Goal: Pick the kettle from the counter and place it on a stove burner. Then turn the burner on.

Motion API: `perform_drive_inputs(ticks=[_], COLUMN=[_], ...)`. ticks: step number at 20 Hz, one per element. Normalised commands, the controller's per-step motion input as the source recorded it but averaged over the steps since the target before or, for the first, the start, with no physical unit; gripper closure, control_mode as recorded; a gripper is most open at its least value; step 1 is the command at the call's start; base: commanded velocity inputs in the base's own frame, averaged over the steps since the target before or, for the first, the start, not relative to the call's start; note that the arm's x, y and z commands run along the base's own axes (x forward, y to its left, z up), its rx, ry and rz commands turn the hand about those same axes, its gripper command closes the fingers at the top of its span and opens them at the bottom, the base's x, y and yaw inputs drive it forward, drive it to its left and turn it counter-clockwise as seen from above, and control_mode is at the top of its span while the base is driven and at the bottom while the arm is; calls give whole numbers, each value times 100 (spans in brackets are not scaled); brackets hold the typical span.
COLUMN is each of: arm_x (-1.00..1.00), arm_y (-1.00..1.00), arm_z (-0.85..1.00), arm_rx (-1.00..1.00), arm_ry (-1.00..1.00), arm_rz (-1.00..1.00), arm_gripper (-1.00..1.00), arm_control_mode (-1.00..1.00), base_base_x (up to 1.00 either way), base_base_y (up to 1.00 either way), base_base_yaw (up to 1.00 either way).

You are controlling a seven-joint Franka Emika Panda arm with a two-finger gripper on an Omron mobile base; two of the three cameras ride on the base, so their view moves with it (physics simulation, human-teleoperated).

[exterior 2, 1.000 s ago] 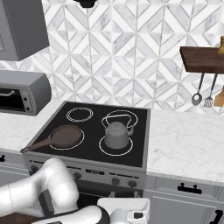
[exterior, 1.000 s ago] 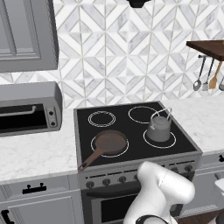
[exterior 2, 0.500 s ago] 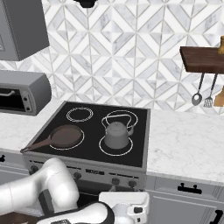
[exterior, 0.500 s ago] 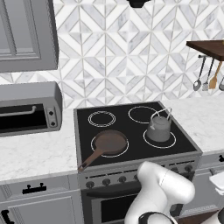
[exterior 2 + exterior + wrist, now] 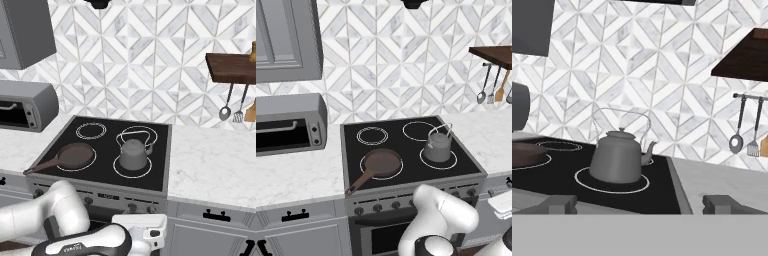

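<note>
The kettle (image 5: 437, 146) (image 5: 133, 154) (image 5: 617, 157), squat grey metal with a thin wire handle, stands upright on the front right stove burner (image 5: 452, 161) (image 5: 119, 172) (image 5: 619, 189), a thin white ring on the black glass. My gripper (image 5: 642, 205) is low in front of the stove, well short of the kettle and facing it. It is open, its fingertips (image 5: 559, 203) wide apart with nothing between them. The white counter (image 5: 296, 175) (image 5: 210, 160) (image 5: 712, 180) flanks the cooktop on both sides.
A brown frying pan (image 5: 381, 162) (image 5: 75, 155) sits on the front left burner, handle pointing out over the front edge. A toaster oven (image 5: 286, 125) (image 5: 22, 105) stands on the left counter. Knobs (image 5: 377, 207) (image 5: 132, 206) line the stove front. Utensils (image 5: 230, 107) (image 5: 742, 135) hang under a shelf at right.
My hand has risen slightly in front of the stove. The kettle and the pan have not moved.
</note>
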Motion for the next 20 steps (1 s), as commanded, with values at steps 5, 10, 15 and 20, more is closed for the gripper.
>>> perform_drive_inputs(ticks=[5, 10, 15, 20], arm_x=[15, 5, 3, -6], arm_y=[6, 0, 0, 6], arm_z=[-8, 0, -7, -21], arm_rx=[0, 0, 0, 0], arm_ry=[0, 0, 0, 0], arm_rz=[0, 0, 0, 1], arm_gripper=[-100, -100, -100, -100], arm_control_mode=[-100, -100, -100, -100], base_base_x=[0, 0, 0, 0], base_base_y=[0, 0, 0, 0], base_base_yaw=[0, 0, 0, 0])
